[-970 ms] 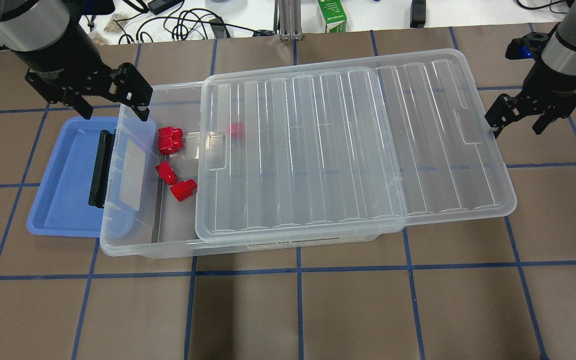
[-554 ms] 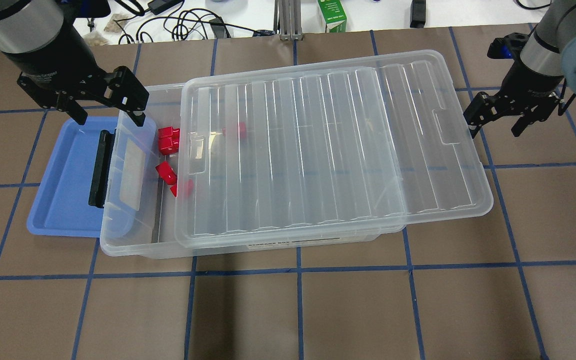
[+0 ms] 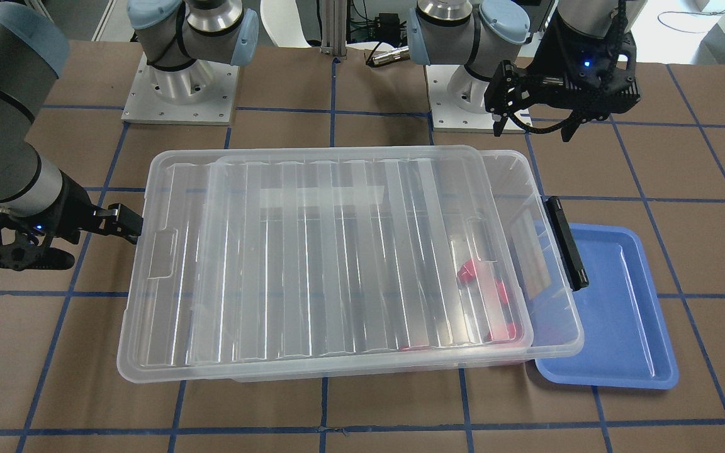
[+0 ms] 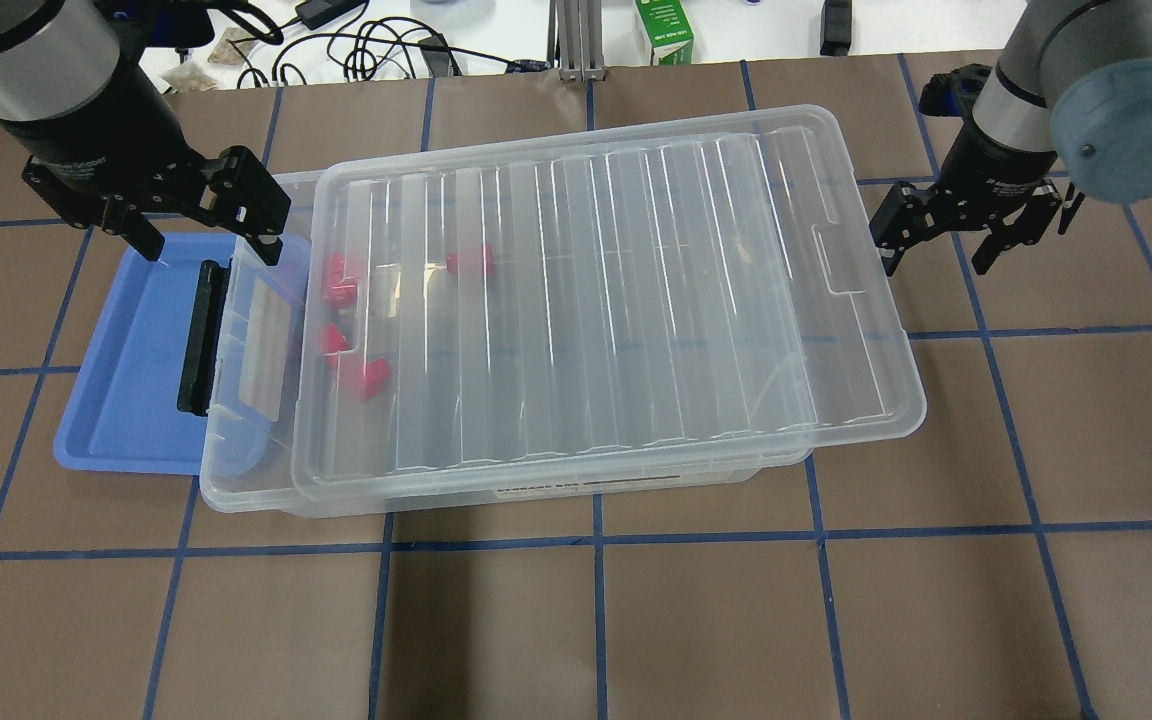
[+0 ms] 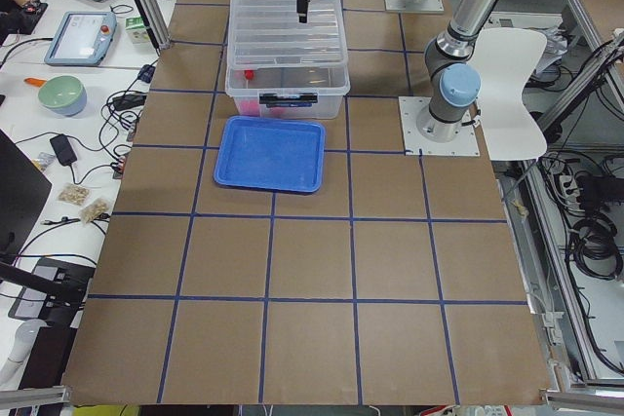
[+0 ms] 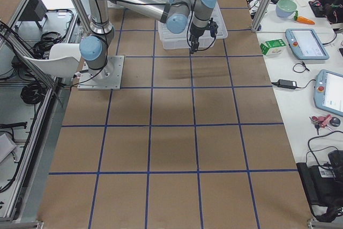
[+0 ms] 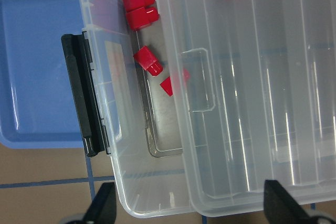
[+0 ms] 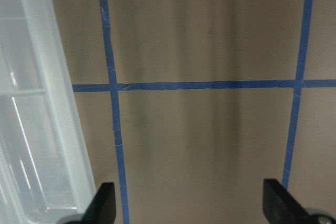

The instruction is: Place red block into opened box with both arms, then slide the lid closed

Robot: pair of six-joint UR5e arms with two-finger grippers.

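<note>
The clear box [image 4: 236, 470] lies mid-table with its black clip [image 4: 198, 335] at the left end. The ribbed lid [image 4: 616, 300] sits on it at a slight skew and covers all but a narrow strip at the clip end. Several red blocks [image 4: 341, 280] lie inside near that end, all showing through the lid [image 7: 247, 103] as seen from above. My left gripper [image 4: 208, 238] hangs open and empty above the box's far left corner. My right gripper [image 4: 936, 262] is open, its inner finger [image 3: 129, 225] against the lid's right short edge.
A blue tray [image 4: 126, 380] lies partly under the box's clip end. Cables and a green carton [image 4: 664, 30] sit beyond the far table edge. Brown mat with blue tape lines [image 8: 115, 87] surrounds the box.
The lid has slid left over the box and now covers all the red blocks as seen from above. My right gripper moved left with the lid's edge. The left gripper shifted only slightly.
</note>
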